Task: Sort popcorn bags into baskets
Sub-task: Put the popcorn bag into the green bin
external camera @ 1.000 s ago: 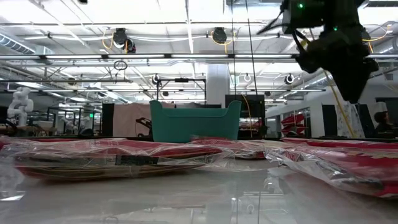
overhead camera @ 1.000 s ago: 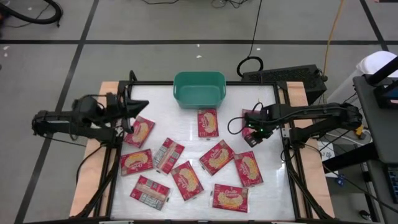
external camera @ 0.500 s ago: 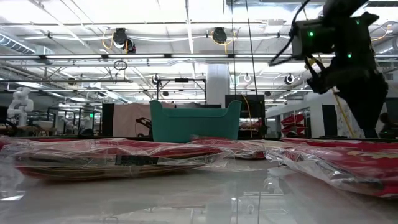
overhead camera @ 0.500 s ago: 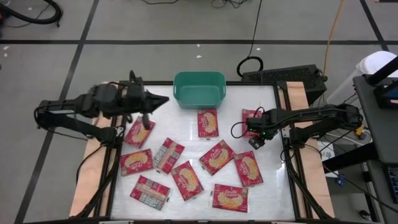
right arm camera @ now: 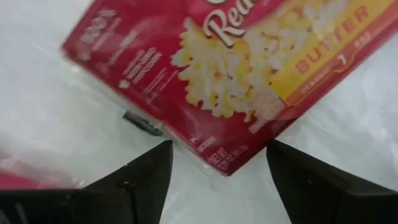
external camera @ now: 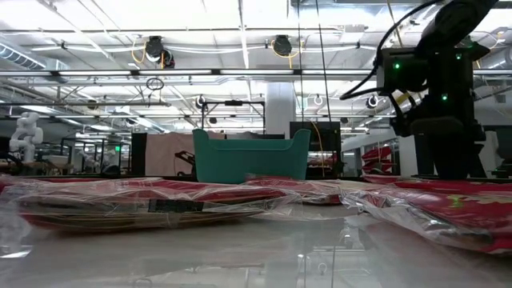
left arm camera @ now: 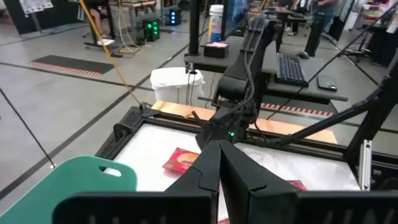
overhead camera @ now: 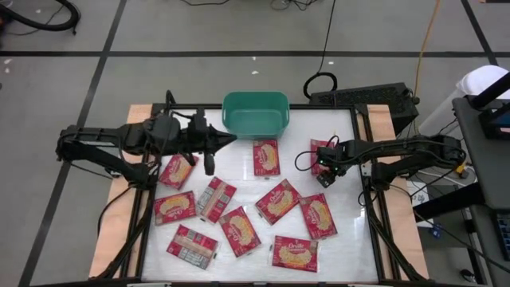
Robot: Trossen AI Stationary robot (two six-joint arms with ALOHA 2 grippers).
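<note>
Right gripper (overhead camera: 322, 166) sits low over the table's right side, its fingers (right arm camera: 144, 177) spread wide with a corner of a red popcorn bag (right arm camera: 242, 68) lying in the gap between them, the bag flat on the white tabletop (overhead camera: 239, 155); from above this same bag (overhead camera: 319, 148) shows partly hidden under the gripper, near the right edge; left gripper (overhead camera: 225, 141) reaches in from the left, hovering just left of the teal basket (overhead camera: 255, 114), its two fingers (left arm camera: 211, 171) pressed together with nothing between them; the basket stands at the table's far edge in the middle, and nothing can be made out inside it; the remaining popcorn bags are scattered flat across the table, one (overhead camera: 266, 157) just in front of the basket, one (overhead camera: 178, 170) beneath the left arm, others (overhead camera: 277, 201) spread toward the near edge; one near the near left corner (overhead camera: 193, 246) shows its grey-white printed back; from table height the basket (external camera: 251, 158) stands beyond the wrapped bags (external camera: 144, 204)
</note>
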